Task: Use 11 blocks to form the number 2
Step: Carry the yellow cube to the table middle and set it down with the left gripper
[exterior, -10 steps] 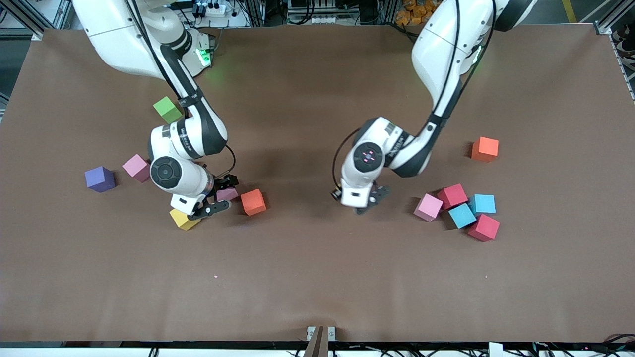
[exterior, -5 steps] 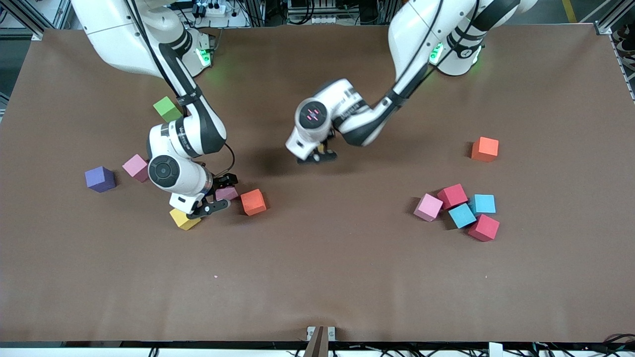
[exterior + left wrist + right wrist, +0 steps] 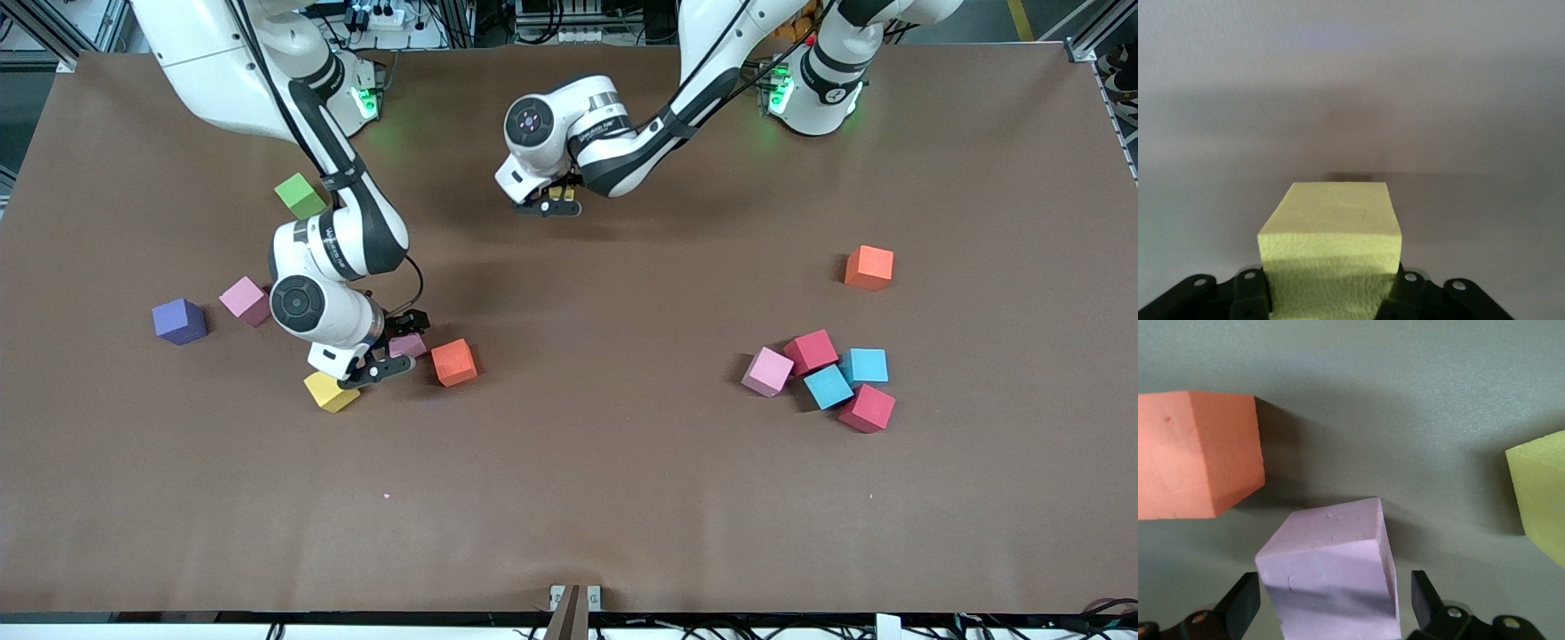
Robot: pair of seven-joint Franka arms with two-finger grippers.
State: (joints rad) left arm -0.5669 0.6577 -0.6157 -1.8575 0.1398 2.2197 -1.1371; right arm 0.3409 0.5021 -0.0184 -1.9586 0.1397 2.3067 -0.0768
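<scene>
At top centre of the frame, arrived from lower down with yellow block (image 3: 1331, 227) clenched in left gripper (image 3: 550, 204), kept right gripper (image 3: 397, 347) agape astride pink block (image 3: 1331, 567), started no digit yet.

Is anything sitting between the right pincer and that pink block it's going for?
No. The right pincer is open with the pink block already between its fingers, nothing wedged in. An orange block and a yellow block lie beside it, apart.
</scene>
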